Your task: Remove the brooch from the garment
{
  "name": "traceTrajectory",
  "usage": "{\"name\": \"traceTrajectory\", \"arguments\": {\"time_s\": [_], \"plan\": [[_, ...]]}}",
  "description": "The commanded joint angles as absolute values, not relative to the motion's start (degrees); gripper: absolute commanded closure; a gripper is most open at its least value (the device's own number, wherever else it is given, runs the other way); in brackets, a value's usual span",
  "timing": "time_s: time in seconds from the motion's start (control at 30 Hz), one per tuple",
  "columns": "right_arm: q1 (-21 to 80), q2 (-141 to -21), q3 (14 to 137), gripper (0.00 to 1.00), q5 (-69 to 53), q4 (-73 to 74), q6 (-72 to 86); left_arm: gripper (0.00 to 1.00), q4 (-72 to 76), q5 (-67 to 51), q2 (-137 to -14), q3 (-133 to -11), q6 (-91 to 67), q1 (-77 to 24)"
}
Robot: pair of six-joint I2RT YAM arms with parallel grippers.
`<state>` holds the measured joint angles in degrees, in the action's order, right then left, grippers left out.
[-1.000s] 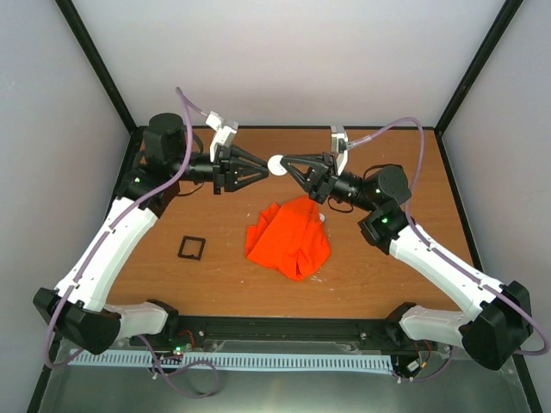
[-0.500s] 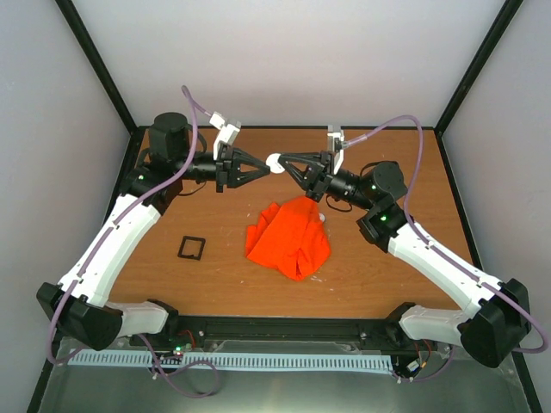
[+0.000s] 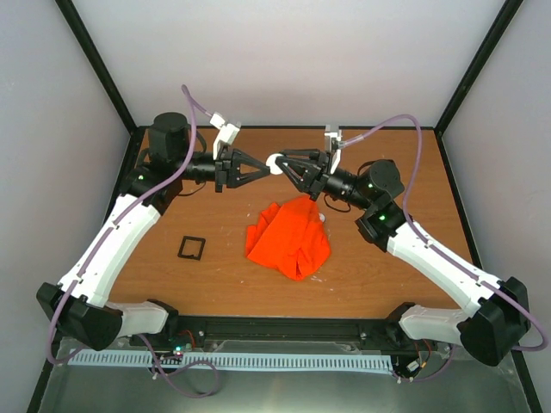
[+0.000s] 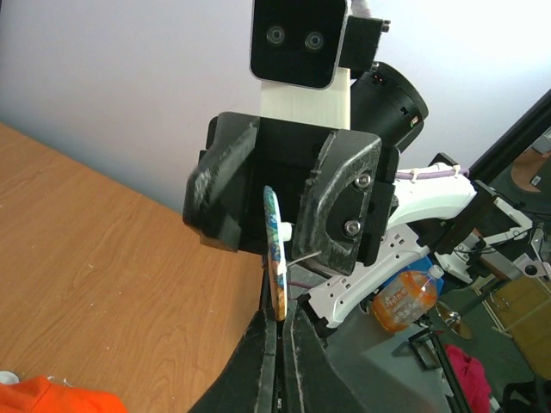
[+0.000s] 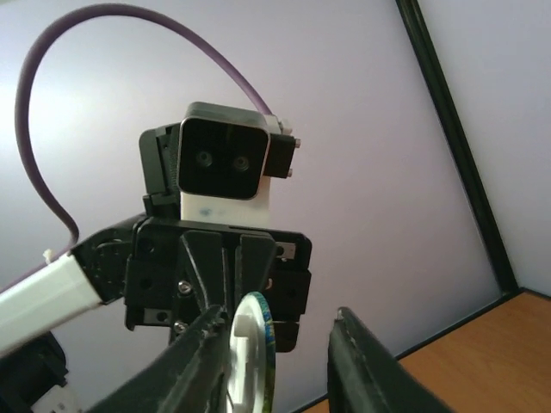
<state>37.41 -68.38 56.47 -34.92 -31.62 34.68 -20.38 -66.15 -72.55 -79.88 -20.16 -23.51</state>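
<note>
Pale walls (image 3: 293, 60) and black corner posts (image 3: 95, 64) close in a brown wooden worktop (image 3: 405, 258), and we see both arms reaching in from the sides to meet in the air over its far middle. The left tool (image 3: 264, 165) is closed on the brooch (image 3: 274, 163), a small round disc held on edge; from the left wrist view we see its two fingers (image 4: 297, 361) pinched together on the disc's lower rim. The face of the brooch shows blue and green colour, and a white stud and a thin wire pin stick out of its back. The right tool (image 3: 285, 163) faces the left one with its jaws parted, one on each side of the brooch; from the right wrist view the disc sits close against one finger (image 5: 202, 344) and well clear of the other. The shirt (image 3: 288, 241) lies crumpled on the worktop, nearer to us than the tools and apart from the brooch. A black square frame (image 3: 191, 248) lies flat to the left of the shirt, apart from it.
</note>
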Motion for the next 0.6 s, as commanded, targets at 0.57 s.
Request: {"name": "traceTrajectory", "arguments": {"time_s": [0.57], "plan": [[36.9, -70.1, 51.8, 0.65, -37.2, -52.6, 50.6, 0.99, -16.4, -60.8, -69.6, -78.7, -16.5, -22.7]]}}
